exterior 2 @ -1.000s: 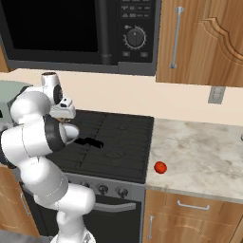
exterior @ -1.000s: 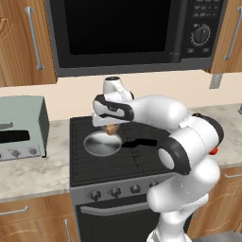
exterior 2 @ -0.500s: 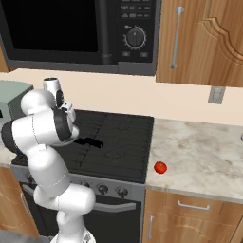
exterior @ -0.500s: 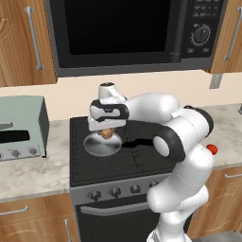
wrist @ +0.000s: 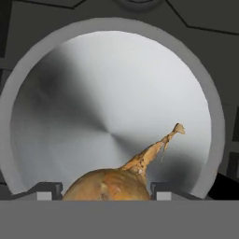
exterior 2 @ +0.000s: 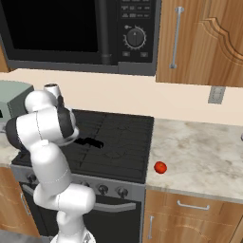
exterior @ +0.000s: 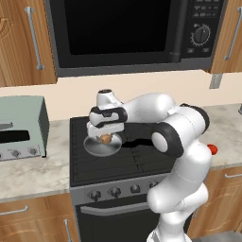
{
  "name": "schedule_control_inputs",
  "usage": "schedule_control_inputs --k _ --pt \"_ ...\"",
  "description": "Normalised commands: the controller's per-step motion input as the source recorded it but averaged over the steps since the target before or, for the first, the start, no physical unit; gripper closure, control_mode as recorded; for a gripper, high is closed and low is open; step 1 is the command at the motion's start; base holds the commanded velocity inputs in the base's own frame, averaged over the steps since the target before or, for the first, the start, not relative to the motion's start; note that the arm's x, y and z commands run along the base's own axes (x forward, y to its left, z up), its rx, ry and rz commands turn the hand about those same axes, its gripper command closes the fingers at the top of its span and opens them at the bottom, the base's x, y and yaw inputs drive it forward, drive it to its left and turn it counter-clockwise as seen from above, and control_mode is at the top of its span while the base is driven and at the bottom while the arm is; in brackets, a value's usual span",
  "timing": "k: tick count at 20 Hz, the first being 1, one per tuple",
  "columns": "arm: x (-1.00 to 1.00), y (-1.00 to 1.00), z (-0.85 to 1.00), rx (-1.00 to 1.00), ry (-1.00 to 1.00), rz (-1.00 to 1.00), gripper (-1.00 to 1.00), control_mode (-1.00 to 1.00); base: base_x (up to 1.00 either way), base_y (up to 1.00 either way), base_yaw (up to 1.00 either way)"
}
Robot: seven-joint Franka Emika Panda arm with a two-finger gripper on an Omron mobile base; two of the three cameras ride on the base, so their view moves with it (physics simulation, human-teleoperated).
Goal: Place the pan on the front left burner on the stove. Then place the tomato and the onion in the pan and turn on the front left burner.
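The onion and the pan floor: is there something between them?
No. In the hand view the onion, held between the fingertips, hangs over the pan; the metal floor below it is bare.

Tomato [exterior 2: 160,167] on counter [exterior 2: 204,156] — right of stove [exterior 2: 114,142], apart

The pan [wrist: 107,107] is bare silver-grey metal, its floor brushed to a soft satin sheen with a brighter streak across it (the rim looks duller and flatter). The onion [wrist: 112,184] has a dry, papery tan-brown skin with a frayed, stringy tip. The stove [exterior: 120,163] top is matt black cast grate; its front strip is smooth grey metal. The tomato [exterior 2: 160,167] is glossy red. The counter [exterior 2: 199,156] looks like polished mottled stone, the cabinets [exterior 2: 204,42] smooth varnished wood, and the microwave [exterior: 127,33] shiny black.
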Motion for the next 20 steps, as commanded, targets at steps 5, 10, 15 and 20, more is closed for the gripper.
schedule_control_inputs --k 5,10,15,20 --pt "0.0 0.0 -0.06 0.0 0.0 0.01 -1.0 -1.0 0.0 0.0 0.0" --pt "0.0 0.0 0.0 0.0 -0.04 0.0 -1.0 -1.0 0.0 0.0 0.0" --pt "0.0 0.0 0.0 0.0 -0.05 0.0 -1.0 -1.0 0.0 0.0 0.0" --pt "-0.09 0.0 0.05 0.0 -0.07 0.0 -1.0 -1.0 0.0 0.0 0.0"
